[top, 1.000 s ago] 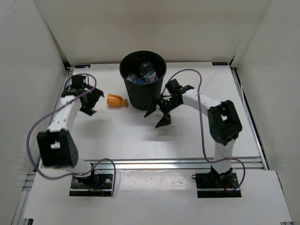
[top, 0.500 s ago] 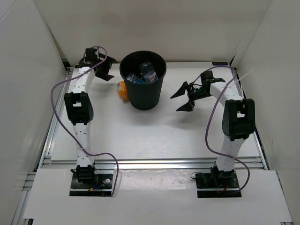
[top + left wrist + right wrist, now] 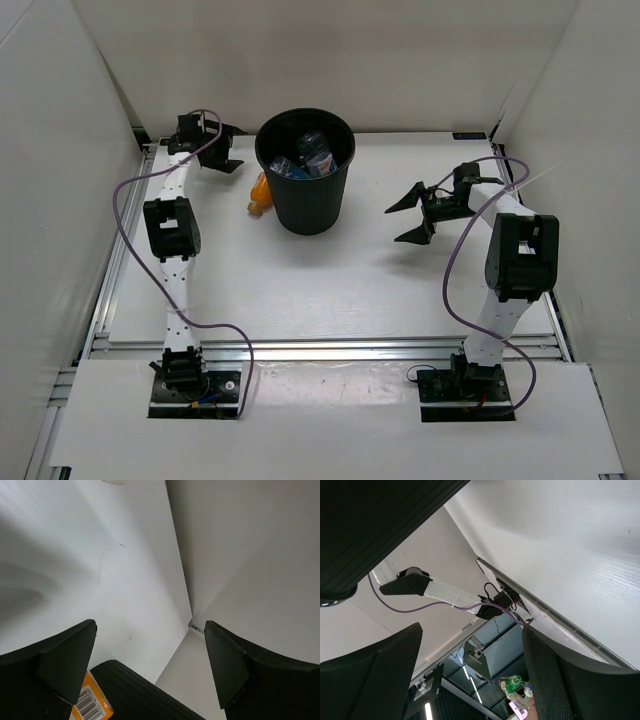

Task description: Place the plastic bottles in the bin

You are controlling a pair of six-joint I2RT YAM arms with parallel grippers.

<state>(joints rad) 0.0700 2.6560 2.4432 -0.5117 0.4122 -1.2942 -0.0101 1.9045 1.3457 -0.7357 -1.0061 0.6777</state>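
Observation:
The black bin [image 3: 306, 170] stands at the back middle of the table with several bottles inside, among them a clear one with a blue label [image 3: 315, 156]. The orange bottle [image 3: 259, 192] lies on the table against the bin's left side; its label shows in the left wrist view [image 3: 90, 706] beside the bin's ribbed wall [image 3: 135, 692]. My left gripper [image 3: 226, 146] is open and empty at the back left corner, behind the orange bottle. My right gripper [image 3: 409, 220] is open and empty, right of the bin, raised above the table.
White walls enclose the table on the left, back and right. The left arm is stretched along the left edge [image 3: 172, 230]. The right arm [image 3: 520, 255] stands near the right edge. The metal rail [image 3: 320, 350] runs along the near edge.
The left arm swung from the table's left middle to the back left corner. The orange bottle turned and shifted back beside the bin. The right gripper pulled away from the bin, to the right.

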